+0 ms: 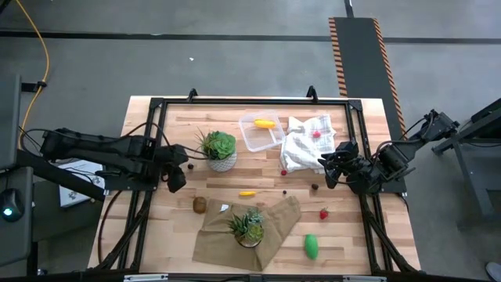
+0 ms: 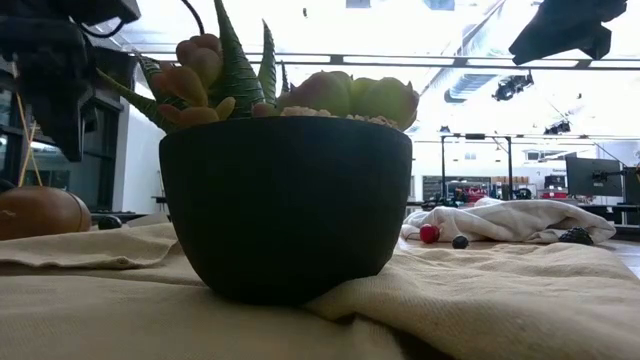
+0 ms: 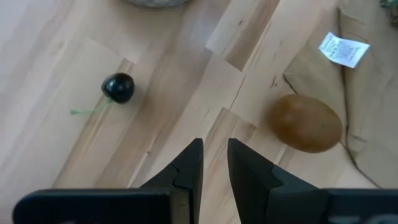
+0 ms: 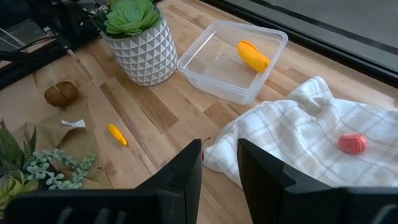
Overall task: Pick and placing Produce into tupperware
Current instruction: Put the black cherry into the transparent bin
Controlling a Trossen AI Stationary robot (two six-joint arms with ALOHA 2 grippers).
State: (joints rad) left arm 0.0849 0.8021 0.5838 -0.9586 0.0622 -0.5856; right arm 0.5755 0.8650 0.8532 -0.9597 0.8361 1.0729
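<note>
The left gripper (image 3: pixel 214 163) is hovering, fingers slightly apart and empty, between a dark cherry (image 3: pixel 118 88) and the brown ball (image 3: pixel 305 122). The right gripper (image 4: pixel 219 163), likewise gapped and empty, is waiting by the cloth (image 4: pixel 311 134), facing the tupperware (image 4: pixel 231 59), which is holding one yellow piece (image 4: pixel 253 55).

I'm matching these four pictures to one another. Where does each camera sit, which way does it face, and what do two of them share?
High: overhead, looking straight down on the table, both arms in view.
Low: at table-top height, facing a dark plant pot, arm parts overhead.
Left wrist: looks past the left gripper at a brown ball and dark cherry.
Right wrist: looks past the right gripper at the clear container and white cloth.
Shared: both wrist views show the brown ball.
</note>
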